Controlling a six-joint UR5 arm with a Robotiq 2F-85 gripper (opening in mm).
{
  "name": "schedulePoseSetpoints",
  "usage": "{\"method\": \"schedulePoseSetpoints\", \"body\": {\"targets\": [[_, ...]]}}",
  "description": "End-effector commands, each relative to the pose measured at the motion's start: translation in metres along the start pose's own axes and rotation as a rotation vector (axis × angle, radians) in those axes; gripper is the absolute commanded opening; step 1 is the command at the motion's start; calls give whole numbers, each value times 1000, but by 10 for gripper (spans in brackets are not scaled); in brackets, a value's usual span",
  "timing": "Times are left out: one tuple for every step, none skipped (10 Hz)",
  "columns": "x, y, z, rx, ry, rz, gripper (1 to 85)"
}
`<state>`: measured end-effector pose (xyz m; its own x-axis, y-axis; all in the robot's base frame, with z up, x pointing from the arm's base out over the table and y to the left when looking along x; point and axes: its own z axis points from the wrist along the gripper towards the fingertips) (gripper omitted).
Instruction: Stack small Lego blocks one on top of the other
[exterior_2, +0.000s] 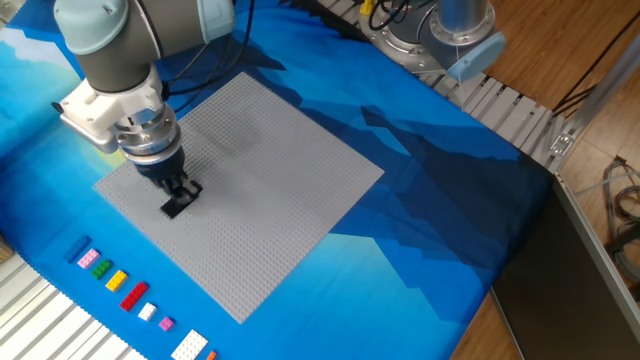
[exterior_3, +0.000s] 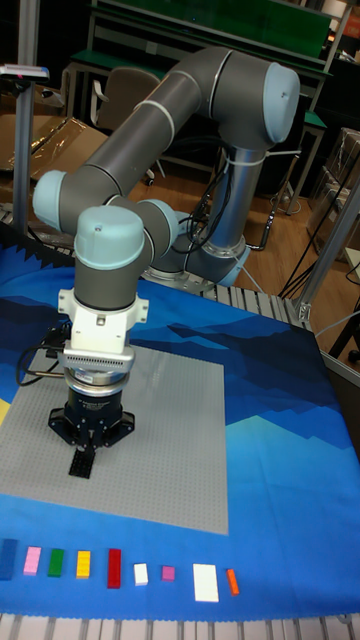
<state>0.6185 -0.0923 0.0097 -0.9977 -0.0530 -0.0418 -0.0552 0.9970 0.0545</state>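
A flat black Lego block (exterior_2: 176, 206) lies on the grey baseplate (exterior_2: 270, 170) near its left edge. My gripper (exterior_2: 181, 192) points straight down onto the block's far end. Its dark fingers are drawn close together and touch the block. The tall fixed view shows the same: the gripper (exterior_3: 88, 452) stands right above the black block (exterior_3: 78, 466). A small blue block (exterior_2: 79, 250) lies off the plate at the left end of a row of bricks, also seen as the blue block (exterior_3: 8, 558) in the tall view. Whatever sits between the fingertips is hidden.
A row of loose bricks lies on the blue mat in front of the baseplate: pink (exterior_2: 88, 258), green (exterior_2: 101, 269), yellow (exterior_2: 116, 280), red (exterior_2: 133, 294) and white (exterior_2: 188, 346) ones. A metal rail (exterior_2: 520, 115) runs along the mat's far right edge.
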Motion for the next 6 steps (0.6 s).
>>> {"method": "schedulePoseSetpoints", "body": {"targets": [[2,-3,-6,12,13,11,10],[3,-5,-9,18,18,11,10],[4,-5,-10,20,19,11,10],[2,-5,-8,20,13,9,10],[-1,-6,-5,17,1,4,10],[-7,-8,0,18,-16,-5,10]]}}
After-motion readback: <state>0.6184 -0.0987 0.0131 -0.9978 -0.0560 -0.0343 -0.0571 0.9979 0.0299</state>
